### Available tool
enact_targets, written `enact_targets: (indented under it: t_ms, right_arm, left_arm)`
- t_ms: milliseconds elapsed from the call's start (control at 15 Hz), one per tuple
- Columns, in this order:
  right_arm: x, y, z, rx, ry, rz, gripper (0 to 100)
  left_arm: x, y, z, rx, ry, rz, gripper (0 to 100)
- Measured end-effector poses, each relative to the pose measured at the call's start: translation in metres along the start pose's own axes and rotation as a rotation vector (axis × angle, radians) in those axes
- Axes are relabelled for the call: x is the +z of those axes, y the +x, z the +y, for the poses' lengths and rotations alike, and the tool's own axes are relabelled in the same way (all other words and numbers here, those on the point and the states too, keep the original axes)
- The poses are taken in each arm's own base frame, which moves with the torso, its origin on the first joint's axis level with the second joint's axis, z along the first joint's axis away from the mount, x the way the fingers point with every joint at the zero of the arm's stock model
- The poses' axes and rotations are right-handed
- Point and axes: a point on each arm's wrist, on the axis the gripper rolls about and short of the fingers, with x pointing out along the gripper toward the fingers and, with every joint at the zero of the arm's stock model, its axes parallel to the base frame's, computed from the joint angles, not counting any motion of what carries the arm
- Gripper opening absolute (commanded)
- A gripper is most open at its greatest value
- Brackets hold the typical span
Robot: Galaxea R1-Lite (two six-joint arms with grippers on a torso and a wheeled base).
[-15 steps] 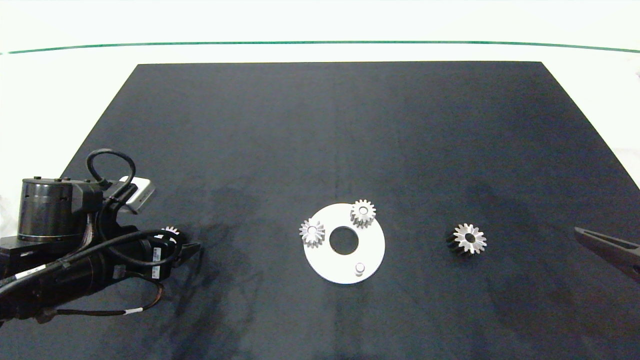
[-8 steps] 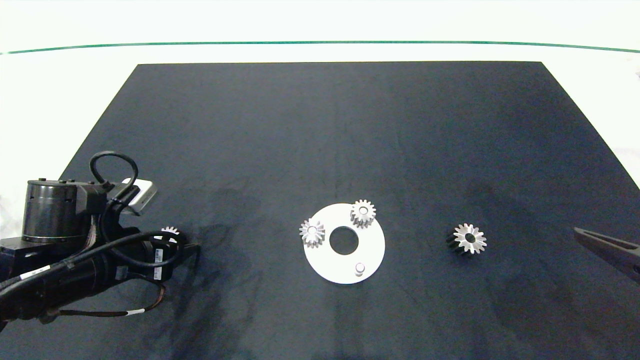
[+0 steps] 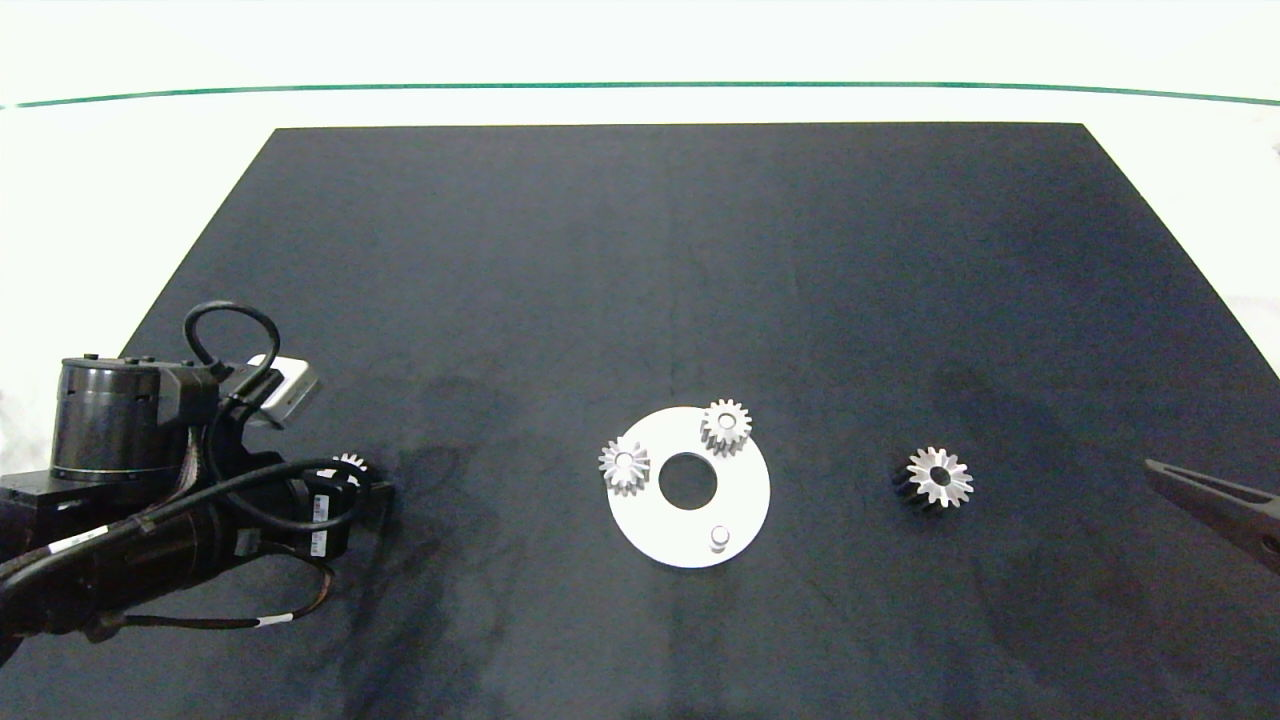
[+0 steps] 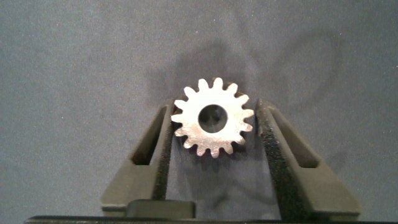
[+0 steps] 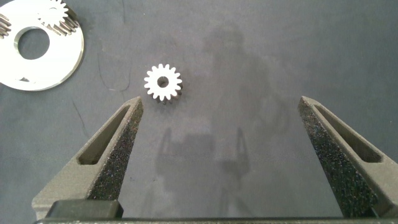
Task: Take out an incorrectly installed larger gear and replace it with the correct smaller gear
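The smaller gear (image 4: 212, 117) sits between the fingers of my left gripper (image 4: 214, 109), whose pads press its short teeth from both sides. From above, that gear (image 3: 350, 464) and the left gripper (image 3: 366, 482) are low over the mat at the far left. The larger gear (image 3: 939, 477), with long pointed teeth, lies by itself on the mat right of the plate. It also shows ahead of my right gripper (image 5: 221, 102), as the larger gear (image 5: 163, 82). The right gripper (image 3: 1212, 505) stands open at the right edge, well clear of it.
A round silver plate (image 3: 745, 490) with a centre hole lies mid-mat. Two small gears (image 3: 624, 466) (image 3: 726, 427) sit on its pegs, and a third peg (image 3: 718, 538) is bare. The black mat (image 3: 640, 260) ends on a white table.
The left gripper's fingers have drawn in around the smaller gear, and the arm has shifted slightly. The right arm, the plate and the larger gear have stayed put.
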Motion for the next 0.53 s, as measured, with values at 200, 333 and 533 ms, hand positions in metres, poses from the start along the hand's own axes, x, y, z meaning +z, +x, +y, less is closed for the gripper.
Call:
enact_targets:
  t_ms: [200,333,533]
  right_arm:
    - [0.0001,0.0001,0.0000,0.000,0.000,0.000,100]
    - [0.0001,0.0002,0.0000,0.000,0.000,0.000,100]
    - [0.0002,0.0002,0.0000,0.000,0.000,0.000,100]
  left_arm:
    - [0.0000,0.0001,0.0004,0.001,-0.001,0.000,39]
    - [-0.0004,0.0001,0.0004,0.001,-0.001,0.001,36]
    - [-0.0006,0.0004,0.0003,0.001,-0.001,0.002,30]
